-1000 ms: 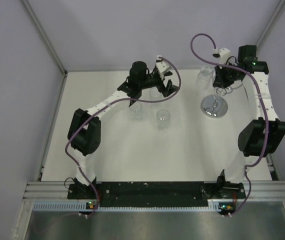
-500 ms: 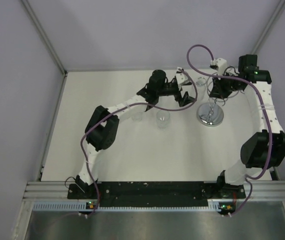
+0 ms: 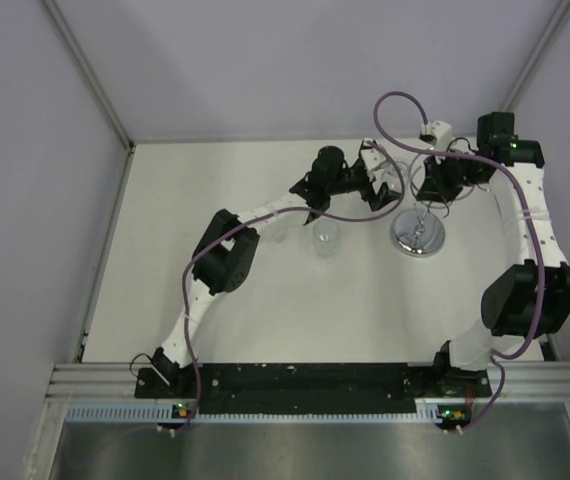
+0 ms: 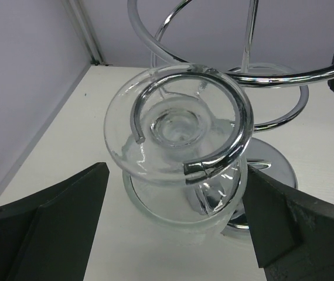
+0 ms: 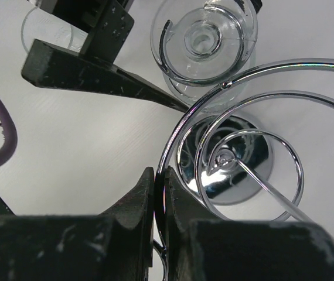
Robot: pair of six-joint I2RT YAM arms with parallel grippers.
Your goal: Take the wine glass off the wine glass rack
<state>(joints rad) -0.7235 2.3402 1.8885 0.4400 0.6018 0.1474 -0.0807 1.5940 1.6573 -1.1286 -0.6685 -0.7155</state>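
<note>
Hanging upside down, the wine glass [image 4: 179, 126] sits on the wine glass rack [image 4: 290, 75], its round foot resting on one looped wire arm and its bowl below. The left wrist view shows this up close. The left claw [image 4: 176, 228] is spread wide, with one dark finger [image 4: 61, 222] on each side of the bowl and apart from the glass.

From the top view the glass is hard to pick out. What shows there is the left arm stretched across the desk [image 3: 225, 300] towards the rack's shiny round base [image 3: 418, 233], and the right arm bent in from the far right side. A clear tumbler [image 3: 326, 238] stands on the desk left of the base.

The right wrist view adds what the others hide. The right claw [image 5: 159, 199] has its fingers pressed together on a wire loop of the rack, close to the loop that carries the glass. It also looks straight down through the spirals onto the mirrored base, with one finger of the left claw lying just beside the glass.
</note>
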